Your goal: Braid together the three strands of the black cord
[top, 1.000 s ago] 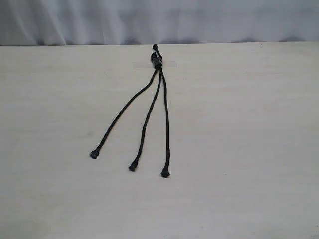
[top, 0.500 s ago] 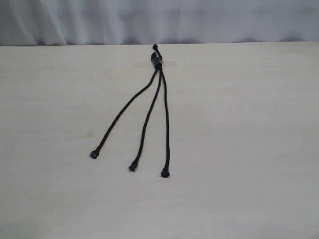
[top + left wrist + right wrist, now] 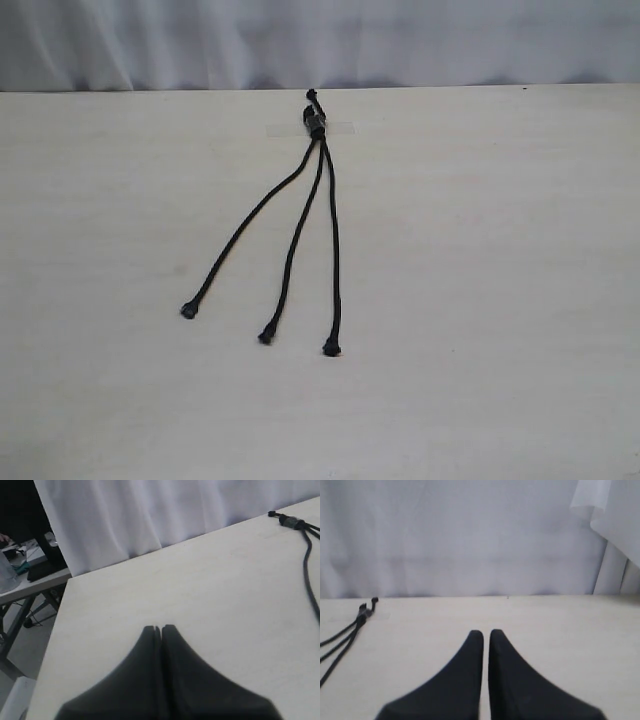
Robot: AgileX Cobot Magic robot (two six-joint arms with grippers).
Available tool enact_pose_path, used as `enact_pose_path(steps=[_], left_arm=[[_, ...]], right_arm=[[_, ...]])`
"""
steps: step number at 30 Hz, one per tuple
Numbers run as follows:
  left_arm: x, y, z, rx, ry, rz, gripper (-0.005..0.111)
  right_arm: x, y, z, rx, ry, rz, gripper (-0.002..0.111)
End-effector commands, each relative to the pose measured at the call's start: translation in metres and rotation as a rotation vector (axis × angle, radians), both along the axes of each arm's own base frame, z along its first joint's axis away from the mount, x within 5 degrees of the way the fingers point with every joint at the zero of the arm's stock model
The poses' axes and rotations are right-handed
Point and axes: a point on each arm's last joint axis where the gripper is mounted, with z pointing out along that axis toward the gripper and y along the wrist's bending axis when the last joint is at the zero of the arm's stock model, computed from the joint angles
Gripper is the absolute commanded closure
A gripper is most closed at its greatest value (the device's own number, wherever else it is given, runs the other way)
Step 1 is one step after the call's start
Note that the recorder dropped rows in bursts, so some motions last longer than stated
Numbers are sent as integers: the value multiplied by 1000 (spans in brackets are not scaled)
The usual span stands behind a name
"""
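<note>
The black cord (image 3: 315, 124) lies flat on the table, its knotted end at the far side under a strip of clear tape. From the knot the three strands fan toward the near edge, unbraided: left strand (image 3: 245, 228), middle strand (image 3: 295, 240), right strand (image 3: 333, 250), each ending in a small knobbed tip. Neither gripper shows in the exterior view. My left gripper (image 3: 160, 628) is shut and empty over bare table, with the cord's knot (image 3: 291, 522) well away from it. My right gripper (image 3: 486, 632) is shut with a hairline gap, holding nothing, far from the cord's knot (image 3: 364, 611).
A white curtain (image 3: 320, 40) hangs behind the table's far edge. The left wrist view shows the table's side edge (image 3: 57, 615) and beyond it another table (image 3: 30, 577) with clutter.
</note>
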Motion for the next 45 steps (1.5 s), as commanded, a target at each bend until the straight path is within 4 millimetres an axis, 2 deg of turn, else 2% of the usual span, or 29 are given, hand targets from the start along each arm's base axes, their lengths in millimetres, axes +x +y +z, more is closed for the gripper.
enact_pose_path(steps=[1, 7, 12, 22, 24, 30, 32, 36, 39, 41, 45], left_arm=[[0, 1, 0, 58, -4, -6, 107], [1, 6, 5, 253, -27, 9, 107], [2, -18, 37, 228, -415, -209, 107], [-13, -38, 66, 193, -782, -413, 107], [-13, -38, 66, 193, -789, -418, 107], [-14, -40, 68, 190, -811, -431, 107], [-11, -34, 66, 135, -765, -380, 107], [-5, -14, 65, -212, -510, -156, 107], [2, -12, 74, -220, -295, -90, 107], [14, -9, 81, -231, -137, -37, 107], [49, -2, 85, -293, 202, 74, 107]], right_arm=[[-1, 0, 13, -26, -147, -9, 104], [-2, 0, 18, -14, -205, -8, 104], [-2, 0, 21, -17, -239, -9, 104], [4, -1, 20, -27, -194, -10, 104], [8, -1, 31, -26, -175, -10, 104], [26, -3, 41, -25, -79, -9, 104], [34, -3, 44, -22, -40, -8, 104], [55, -5, 52, 10, 140, -7, 104], [74, -6, 56, 29, 344, -4, 104], [90, -7, 54, 44, 462, -3, 104], [123, -4, 47, 308, 568, -23, 104]])
